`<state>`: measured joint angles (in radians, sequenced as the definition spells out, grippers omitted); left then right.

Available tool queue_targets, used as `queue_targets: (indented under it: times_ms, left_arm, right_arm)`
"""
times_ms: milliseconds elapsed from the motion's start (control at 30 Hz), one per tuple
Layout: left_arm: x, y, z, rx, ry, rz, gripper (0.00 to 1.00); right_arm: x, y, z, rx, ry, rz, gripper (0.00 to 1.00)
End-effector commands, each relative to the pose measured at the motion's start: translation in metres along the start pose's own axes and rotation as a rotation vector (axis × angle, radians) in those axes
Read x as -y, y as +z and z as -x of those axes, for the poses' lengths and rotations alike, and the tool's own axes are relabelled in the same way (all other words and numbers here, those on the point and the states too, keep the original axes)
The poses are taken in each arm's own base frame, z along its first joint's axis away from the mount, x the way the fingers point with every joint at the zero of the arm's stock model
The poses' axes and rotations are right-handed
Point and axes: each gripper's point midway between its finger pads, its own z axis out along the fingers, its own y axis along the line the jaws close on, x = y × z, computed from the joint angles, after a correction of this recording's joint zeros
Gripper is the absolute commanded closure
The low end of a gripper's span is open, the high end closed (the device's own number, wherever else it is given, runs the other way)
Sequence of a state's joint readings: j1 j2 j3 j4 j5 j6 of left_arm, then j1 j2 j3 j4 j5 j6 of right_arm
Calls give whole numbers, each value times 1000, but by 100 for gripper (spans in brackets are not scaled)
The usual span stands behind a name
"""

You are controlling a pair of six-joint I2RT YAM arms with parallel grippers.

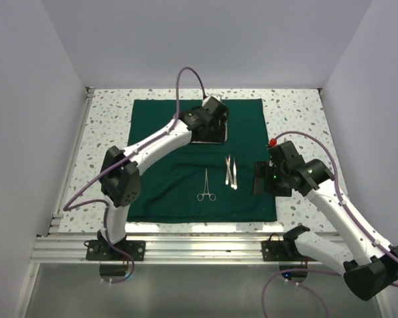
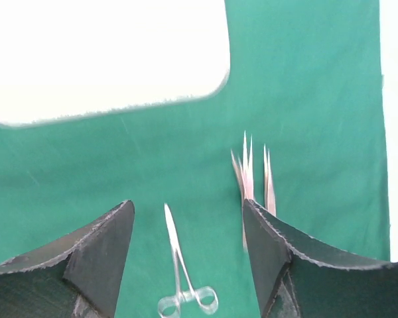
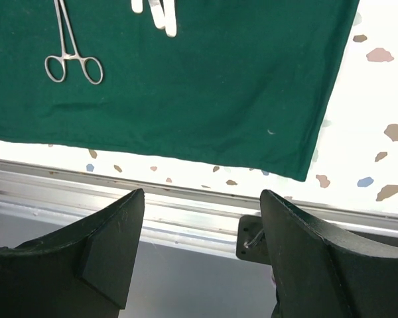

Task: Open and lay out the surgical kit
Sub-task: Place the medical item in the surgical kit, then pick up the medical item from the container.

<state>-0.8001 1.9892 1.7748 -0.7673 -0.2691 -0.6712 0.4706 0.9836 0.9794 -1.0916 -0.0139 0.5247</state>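
Steel tray (image 2: 106,53) on green cloth (image 2: 305,79), forceps (image 2: 182,281), tweezers (image 2: 252,175) outside it

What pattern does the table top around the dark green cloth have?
White table top with scattered brown and blue flecks; clearest in the right wrist view.

A robotics lab test cell: plain white walls (image 1: 26,99) enclose a speckled table (image 1: 298,112), aluminium rail (image 1: 199,248) along its near edge

Left arm (image 1: 156,142) stretched forward, right arm (image 1: 338,202) bent, jaws apart.
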Motion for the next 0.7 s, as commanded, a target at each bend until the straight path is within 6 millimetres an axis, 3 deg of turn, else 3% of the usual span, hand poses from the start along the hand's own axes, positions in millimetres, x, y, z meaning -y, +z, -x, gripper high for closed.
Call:
queue_targets:
  times_ms: [0,167,300,500,533,667]
  left_arm:
    - [-29,6,66,114,72,33,30]
    - [-44,58,112,165,130,18,32]
    - [-30,92,136,240,238,-83,32]
    - [-18,124,152,304,329,-153,30]
    - [-21,139,143,278,338,-149,30]
    - [-28,163,137,267,366,-133,27]
  right_arm:
    - [-2,-14,5,26,27,2,26]
    - [2,-17,10,29,50,-40,26]
    - [2,-12,11,7,65,-59,26]
    - [7,-5,10,-37,69,-113,26]
    - [6,-4,10,-42,71,-116,26]
    - [6,4,11,-78,83,-141,26]
